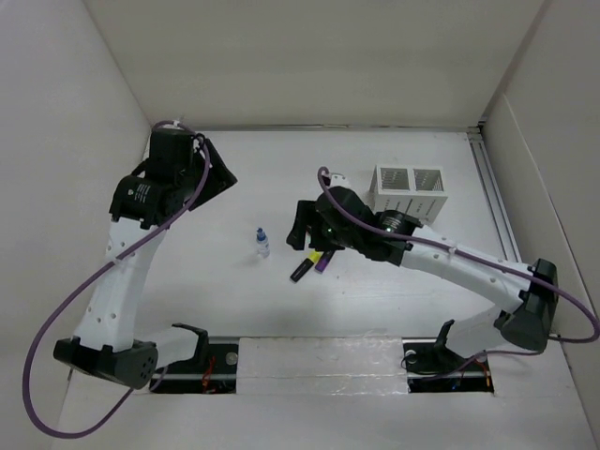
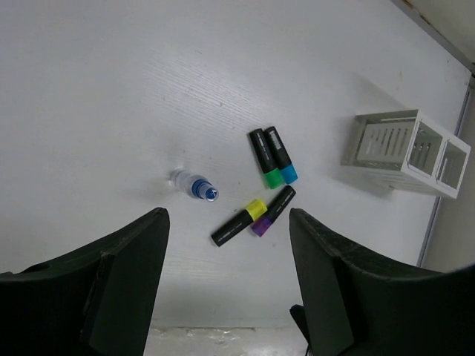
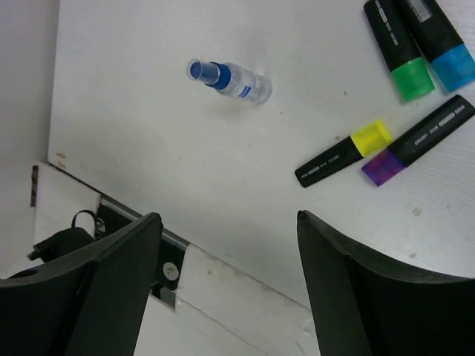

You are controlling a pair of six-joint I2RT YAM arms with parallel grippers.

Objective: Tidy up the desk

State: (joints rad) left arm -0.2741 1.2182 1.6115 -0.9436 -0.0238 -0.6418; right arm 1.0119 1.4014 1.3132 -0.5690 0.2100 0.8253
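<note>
Desk surface (image 1: 234, 300) spreads white beneath both arms in the top view, with a slotted organizer box (image 1: 409, 192) near its far right corner and a small bottle (image 1: 262, 243) at mid-surface.

Left wrist view: left fingers (image 2: 126, 282) are spread, empty, above a green highlighter (image 2: 265, 157), blue highlighter (image 2: 280, 154), yellow highlighter (image 2: 239, 222) and purple highlighter (image 2: 272, 211).

Right wrist view: right fingers (image 3: 356, 289) are likewise apart, holding nothing.

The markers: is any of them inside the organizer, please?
No, the green marker, blue marker, yellow marker and purple marker lie on the desk, outside the organizer.
</note>
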